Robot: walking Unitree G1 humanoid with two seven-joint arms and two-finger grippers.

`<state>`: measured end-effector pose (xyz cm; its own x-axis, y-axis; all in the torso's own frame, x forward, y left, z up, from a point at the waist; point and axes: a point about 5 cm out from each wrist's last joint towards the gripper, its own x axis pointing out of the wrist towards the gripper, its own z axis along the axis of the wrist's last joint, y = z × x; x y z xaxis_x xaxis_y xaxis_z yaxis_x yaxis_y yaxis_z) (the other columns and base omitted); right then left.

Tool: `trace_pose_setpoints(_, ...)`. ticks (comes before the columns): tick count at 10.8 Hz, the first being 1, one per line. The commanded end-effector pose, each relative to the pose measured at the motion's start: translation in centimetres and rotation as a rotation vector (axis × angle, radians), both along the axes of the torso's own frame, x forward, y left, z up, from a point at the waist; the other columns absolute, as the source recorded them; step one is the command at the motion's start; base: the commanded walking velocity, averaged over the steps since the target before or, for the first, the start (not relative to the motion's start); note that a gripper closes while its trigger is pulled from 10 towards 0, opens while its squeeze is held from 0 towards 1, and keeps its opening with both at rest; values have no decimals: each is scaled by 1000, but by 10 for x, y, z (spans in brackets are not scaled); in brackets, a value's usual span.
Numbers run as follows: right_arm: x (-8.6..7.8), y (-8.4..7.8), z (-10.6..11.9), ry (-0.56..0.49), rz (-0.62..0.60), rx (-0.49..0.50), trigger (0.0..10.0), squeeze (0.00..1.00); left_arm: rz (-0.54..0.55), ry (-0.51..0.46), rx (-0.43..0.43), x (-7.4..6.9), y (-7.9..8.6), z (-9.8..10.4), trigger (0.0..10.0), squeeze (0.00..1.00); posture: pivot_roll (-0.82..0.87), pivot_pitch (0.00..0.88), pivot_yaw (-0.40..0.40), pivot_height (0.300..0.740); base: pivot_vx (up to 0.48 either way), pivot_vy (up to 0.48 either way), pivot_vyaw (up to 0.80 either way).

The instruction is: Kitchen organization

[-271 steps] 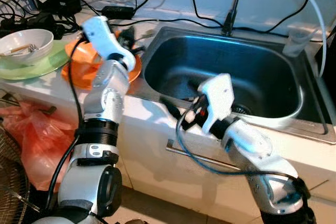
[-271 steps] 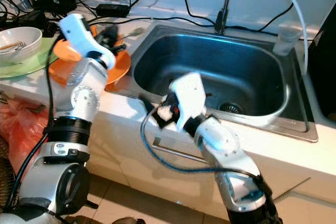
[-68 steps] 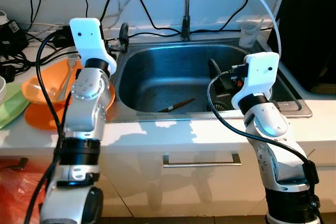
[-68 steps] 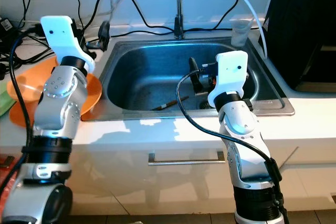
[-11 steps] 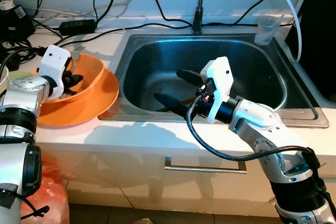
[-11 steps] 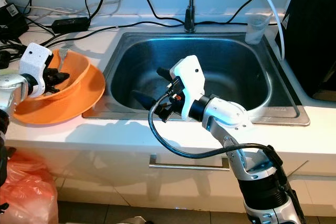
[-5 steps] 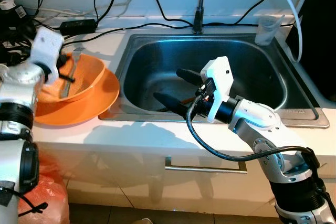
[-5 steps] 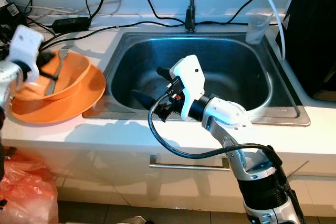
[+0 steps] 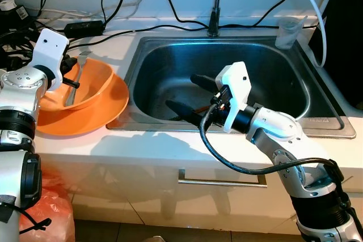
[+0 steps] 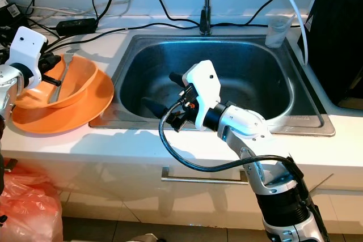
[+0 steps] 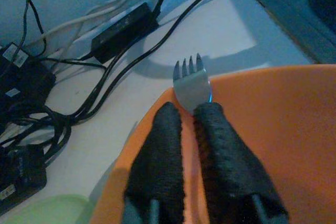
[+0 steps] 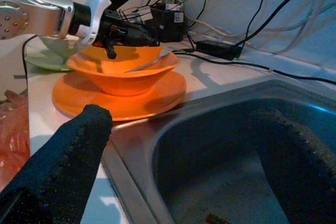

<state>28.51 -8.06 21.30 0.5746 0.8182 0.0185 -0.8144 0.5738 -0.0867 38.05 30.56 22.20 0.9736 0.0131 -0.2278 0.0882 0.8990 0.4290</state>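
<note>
We judge the step in hand to be gathering cutlery into the dishes at the left of the white desk (image 9: 142, 143). Our left gripper (image 11: 184, 129) has its black fingers close together just above a silver metal fork (image 11: 191, 82) resting in the orange plastic bowl (image 9: 93, 86), which sits on a round orange plate (image 9: 91, 118) just beside the left edge of the stainless steel sink (image 9: 317, 97). Our right gripper (image 9: 187, 97) hangs spread wide over the near left part of the sink basin, pinching nothing. Next, we think, the left gripper should leave the fork in the bowl, while the right reaches down for the thin stick-like utensil (image 9: 199, 109) on the sink floor.
</note>
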Motion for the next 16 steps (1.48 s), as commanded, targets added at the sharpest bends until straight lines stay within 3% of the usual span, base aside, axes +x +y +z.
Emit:
trace_pose_setpoints(1,-1,3,-3,2,12,1,10000,0,22,10,22,-2,5,2,10000,1000,114,16,97,740,0,0,0)
trace_pose_setpoints(4,-2,3,-4,1,11,-4,10000,0,110,9,25,-6,18,-2,10000,1000,114,18,97,740,0,0,0)
trace_pose_setpoints(6,-1,3,-4,1,11,-6,10000,0,85,-4,-11,-4,12,1,10000,1000,117,14,95,740,0,0,0)
trace_pose_setpoints(7,0,4,-4,-2,14,-7,10000,0,36,31,-97,-2,4,0,10000,1000,118,13,95,740,0,0,0)
trace_pose_setpoints(9,0,4,-4,-5,15,-9,10000,0,-24,98,-132,-1,-4,-1,10000,1000,119,11,95,740,0,0,0)
trace_pose_setpoints(10,-1,5,-4,-9,17,-14,10000,0,-41,148,-131,-3,-3,-7,10000,1000,118,10,99,740,0,0,0)
trace_pose_setpoints(16,-1,5,-5,-10,20,-14,10000,0,41,215,-89,-15,19,-17,10000,1000,118,11,97,740,0,0,0)
